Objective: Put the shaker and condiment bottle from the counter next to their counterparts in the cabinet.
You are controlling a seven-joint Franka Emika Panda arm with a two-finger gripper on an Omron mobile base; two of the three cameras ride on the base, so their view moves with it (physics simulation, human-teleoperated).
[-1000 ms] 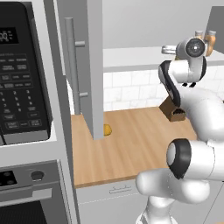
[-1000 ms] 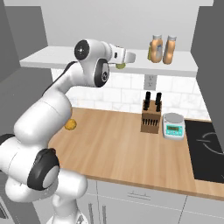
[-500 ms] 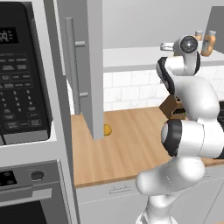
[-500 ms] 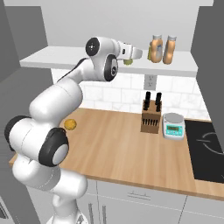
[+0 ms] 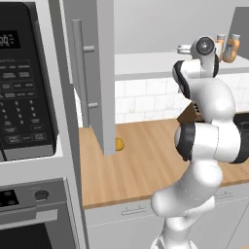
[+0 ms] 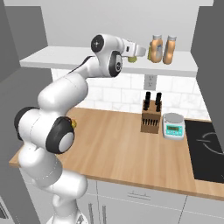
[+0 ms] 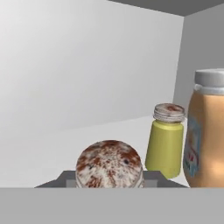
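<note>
Tool point(image 6: 141, 52) clamped on upright shaker point(image 7: 109, 164), over white shelf point(image 7: 43, 148), twin shaker point(image 7: 166, 140) just beyond, toward far right corner.

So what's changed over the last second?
The gripper, shut on the shaker, has carried it further along the cabinet shelf toward the matching shaker and orange bottles. Those, the knife block and scale stayed put.

Arm: reaches farther along the shelf point(image 6: 65, 59) than a second ago.
Shaker point(image 6: 132, 55): carried (jaws clamped on it) closer to its twin point(image 7: 165, 140).
</note>
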